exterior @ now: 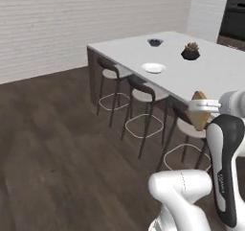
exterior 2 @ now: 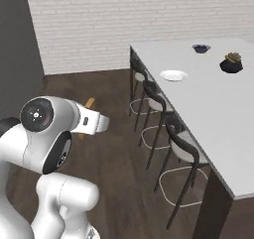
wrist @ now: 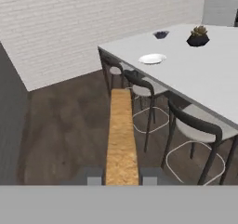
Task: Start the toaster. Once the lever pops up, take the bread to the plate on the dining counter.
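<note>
Hidden and truncated elements. In the left base view the bread [exterior: 199, 111] is partly covered by the arm's wrist, but the gripper fingers holding it are visible; the dining counter [exterior: 201, 76] runs off the right edge. In the right base view only a corner of the bread [exterior 2: 89, 103] projects past the arm, and the counter [exterior 2: 218, 119] is cut by the right edge. In the hand view the fingertips [wrist: 94, 180] are clipped at the bottom. The contents of the small dark bowl [exterior: 155, 42] are too small to identify.
</note>
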